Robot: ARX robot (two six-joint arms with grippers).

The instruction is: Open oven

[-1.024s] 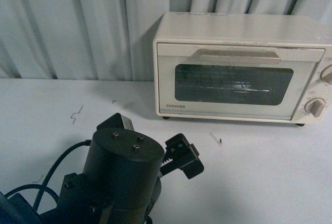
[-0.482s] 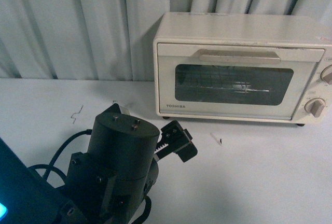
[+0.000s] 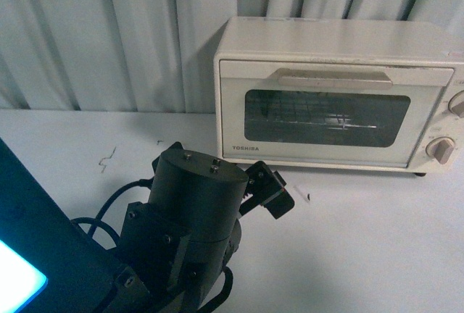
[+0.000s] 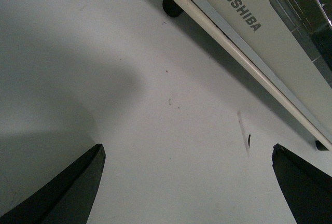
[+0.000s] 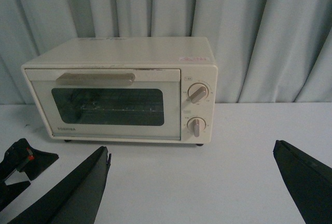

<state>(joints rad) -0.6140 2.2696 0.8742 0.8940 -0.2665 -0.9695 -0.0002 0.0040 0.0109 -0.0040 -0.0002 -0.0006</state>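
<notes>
white table, grey curtain: left gripper, front view's lower centre, spread wide and empty, faces shut oven, likely for its handle.

Left arm: matte black cyl. body, small top screws, black cables; left claw black too.
</notes>
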